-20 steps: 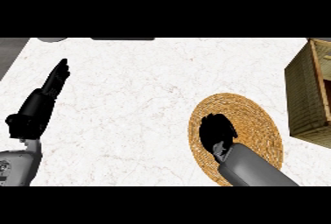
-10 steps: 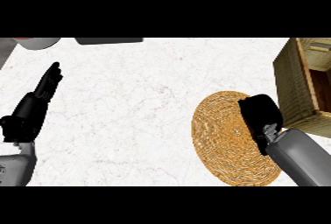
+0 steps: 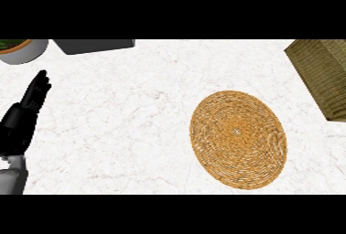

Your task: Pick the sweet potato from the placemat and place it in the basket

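A round woven straw placemat (image 3: 236,138) lies on the white marble counter, right of centre, with nothing on it. The woven basket (image 3: 324,77) stands at the right edge, only its outer wall showing. No sweet potato is visible anywhere. My left hand (image 3: 24,119) rests at the left edge, fingers straight and pointing up, holding nothing. My right hand and forearm are out of the picture.
A pot with a plant (image 3: 20,48) sits at the far left corner. Beside it stands a dark grey box (image 3: 93,45) against the back edge.
My right hand, which was over the placemat and then beside the basket, has left the view. The view has shifted, so the placemat and basket now appear slightly higher.
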Controlling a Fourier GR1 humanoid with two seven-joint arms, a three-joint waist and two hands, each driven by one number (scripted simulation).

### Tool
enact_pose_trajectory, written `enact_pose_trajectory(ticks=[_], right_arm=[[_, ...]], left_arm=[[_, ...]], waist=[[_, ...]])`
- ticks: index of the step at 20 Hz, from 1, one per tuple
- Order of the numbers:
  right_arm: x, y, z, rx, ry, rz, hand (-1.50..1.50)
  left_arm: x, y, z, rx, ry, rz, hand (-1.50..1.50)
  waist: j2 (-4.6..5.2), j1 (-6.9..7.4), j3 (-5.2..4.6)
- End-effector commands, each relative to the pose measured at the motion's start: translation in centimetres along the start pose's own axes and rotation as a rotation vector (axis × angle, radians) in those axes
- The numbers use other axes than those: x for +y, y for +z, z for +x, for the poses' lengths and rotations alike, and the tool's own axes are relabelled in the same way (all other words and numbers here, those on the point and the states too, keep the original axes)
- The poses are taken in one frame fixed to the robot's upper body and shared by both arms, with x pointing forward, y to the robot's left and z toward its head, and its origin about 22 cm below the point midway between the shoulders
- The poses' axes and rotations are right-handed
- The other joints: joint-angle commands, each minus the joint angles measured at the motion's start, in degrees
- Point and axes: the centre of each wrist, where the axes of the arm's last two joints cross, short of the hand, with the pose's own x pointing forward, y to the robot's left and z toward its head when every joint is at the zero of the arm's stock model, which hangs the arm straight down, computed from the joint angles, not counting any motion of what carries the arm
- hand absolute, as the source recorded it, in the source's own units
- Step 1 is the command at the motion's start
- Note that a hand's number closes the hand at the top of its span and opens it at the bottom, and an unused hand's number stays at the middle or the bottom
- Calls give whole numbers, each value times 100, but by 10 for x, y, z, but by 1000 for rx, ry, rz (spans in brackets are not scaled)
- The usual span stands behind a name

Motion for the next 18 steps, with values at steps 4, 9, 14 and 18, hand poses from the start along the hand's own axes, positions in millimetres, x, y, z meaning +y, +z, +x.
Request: enact_pose_trajectory(ticks=[4,9,14,18], right_arm=[[-75,22,-95,-152,-542,-388,150],[-113,60,-168,-291,-701,-498,150],[-160,104,-215,-374,-764,-473,150],[-182,125,-230,-399,-804,-392,150]], left_arm=[[3,4,0,-20,0,-3,0],[-7,4,4,-42,14,-56,0],[-20,-10,22,-99,22,-120,0],[-35,-10,34,-124,14,-136,0]], waist=[[1,172,-5],[123,482,-48],[183,888,-87],[171,1059,-97]])
